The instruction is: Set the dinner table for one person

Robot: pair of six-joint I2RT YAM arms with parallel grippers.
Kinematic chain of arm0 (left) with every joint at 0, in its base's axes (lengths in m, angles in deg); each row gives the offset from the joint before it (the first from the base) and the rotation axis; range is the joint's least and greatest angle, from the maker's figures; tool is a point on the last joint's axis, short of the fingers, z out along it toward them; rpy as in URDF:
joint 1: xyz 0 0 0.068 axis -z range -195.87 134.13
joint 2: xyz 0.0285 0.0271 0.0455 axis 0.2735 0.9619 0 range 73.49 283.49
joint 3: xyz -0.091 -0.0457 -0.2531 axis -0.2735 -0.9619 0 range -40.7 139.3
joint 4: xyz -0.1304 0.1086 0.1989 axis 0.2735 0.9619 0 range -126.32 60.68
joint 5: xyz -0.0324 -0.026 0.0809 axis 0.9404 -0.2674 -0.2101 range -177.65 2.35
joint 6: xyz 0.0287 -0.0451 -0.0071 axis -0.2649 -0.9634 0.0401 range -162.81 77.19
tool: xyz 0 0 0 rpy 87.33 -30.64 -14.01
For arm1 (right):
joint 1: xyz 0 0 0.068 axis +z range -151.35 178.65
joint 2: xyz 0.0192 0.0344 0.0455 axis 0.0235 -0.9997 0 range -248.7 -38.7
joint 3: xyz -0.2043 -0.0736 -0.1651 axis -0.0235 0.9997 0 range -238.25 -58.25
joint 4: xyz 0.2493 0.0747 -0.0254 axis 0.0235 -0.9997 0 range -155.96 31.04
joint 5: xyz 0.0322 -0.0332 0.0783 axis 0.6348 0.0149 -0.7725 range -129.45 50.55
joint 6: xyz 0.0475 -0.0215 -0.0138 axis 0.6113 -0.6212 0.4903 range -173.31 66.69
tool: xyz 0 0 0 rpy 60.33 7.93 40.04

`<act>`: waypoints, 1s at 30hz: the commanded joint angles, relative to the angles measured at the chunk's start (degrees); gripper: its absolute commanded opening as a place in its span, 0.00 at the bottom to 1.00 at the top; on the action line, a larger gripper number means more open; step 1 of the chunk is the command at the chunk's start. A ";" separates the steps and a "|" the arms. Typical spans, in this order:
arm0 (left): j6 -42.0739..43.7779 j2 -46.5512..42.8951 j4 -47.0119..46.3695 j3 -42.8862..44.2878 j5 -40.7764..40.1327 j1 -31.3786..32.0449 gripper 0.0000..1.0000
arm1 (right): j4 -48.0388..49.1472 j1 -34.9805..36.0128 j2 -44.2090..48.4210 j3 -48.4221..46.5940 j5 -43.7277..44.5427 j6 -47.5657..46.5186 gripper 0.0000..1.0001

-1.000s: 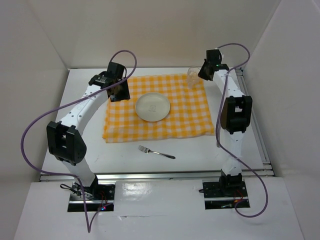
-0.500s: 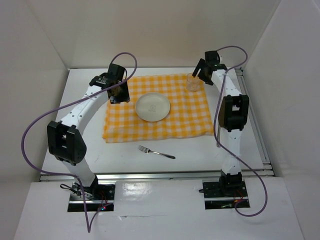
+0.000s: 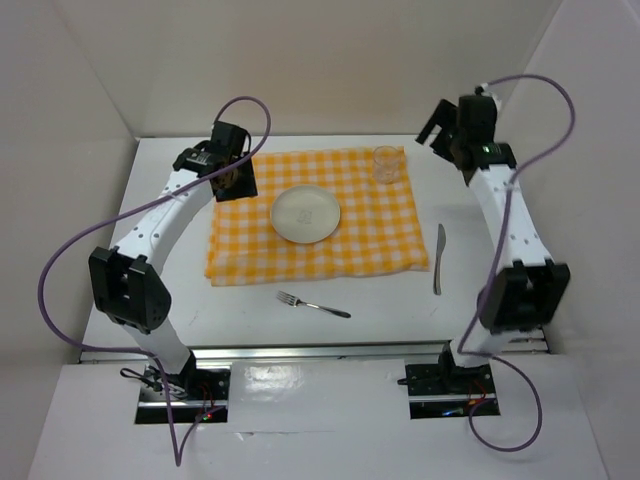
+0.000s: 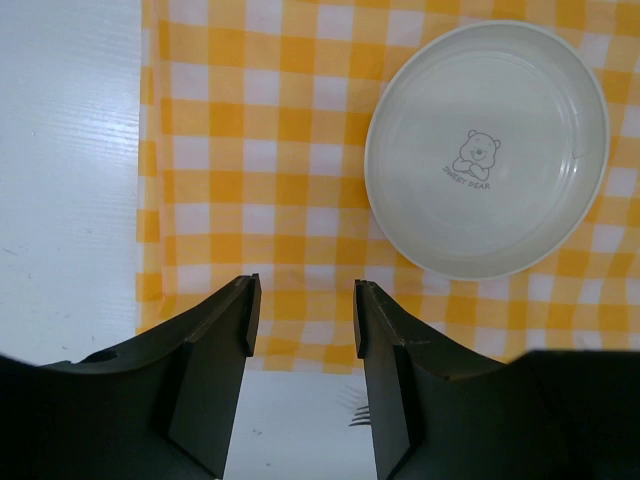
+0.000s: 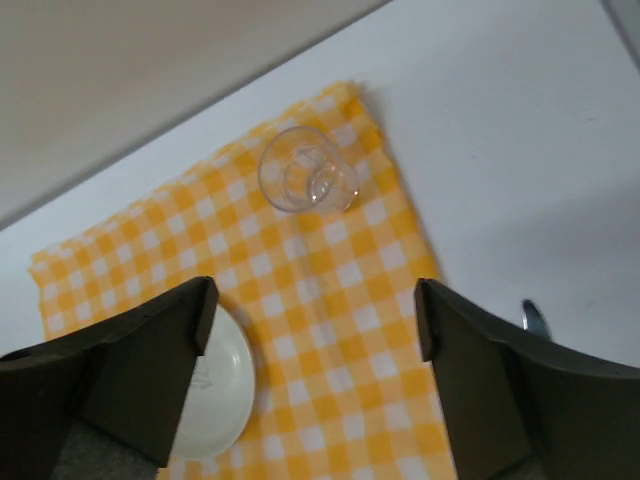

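On the white dinner table (image 3: 170, 260) lies a yellow-and-white checked cloth (image 3: 370, 235) with a white plate (image 3: 306, 214) at its middle. A clear glass (image 3: 387, 163) stands upright on the cloth's far right corner. My right gripper (image 3: 432, 125) hovers open above and to the right of the glass (image 5: 307, 170), holding nothing. Over the cloth's left edge, my left gripper (image 4: 304, 290) is open and empty, with the plate (image 4: 487, 150) ahead to its right. A fork (image 3: 312, 303) lies on bare table in front of the cloth. A knife (image 3: 438, 258) lies to the right of it.
White walls close in the table at the back and both sides. A metal rail (image 3: 520, 290) runs along the right edge and another along the front. Both arm bases stand at the near edge.
My right gripper opened off the glass, then lifted and swung back to the right, uncovering the knife. The glass stays standing on the cloth. My left arm hardly moved.
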 commanded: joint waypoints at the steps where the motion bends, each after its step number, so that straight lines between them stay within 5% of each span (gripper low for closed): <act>1: 0.05 -3.93 -0.81 2.47 -0.66 0.21 0.59 | -1.35 -3.27 10.08 19.42 3.16 0.98 0.88; 6: 0.05 -3.93 -2.05 1.77 1.71 0.21 0.59 | -3.45 -9.52 20.90 40.76 -3.24 2.22 0.63; 12: 0.58 -3.93 -2.57 0.62 2.86 1.35 0.59 | -4.25 -10.59 23.21 51.41 -4.66 3.98 0.63; 21: 1.10 -2.88 -2.57 0.01 4.01 1.36 0.59 | -0.20 -11.11 11.26 49.85 -2.39 3.37 0.68; 30: 1.10 -1.82 -3.10 -0.52 4.01 1.36 0.59 | 2.16 -11.11 4.13 47.03 -1.24 1.78 0.53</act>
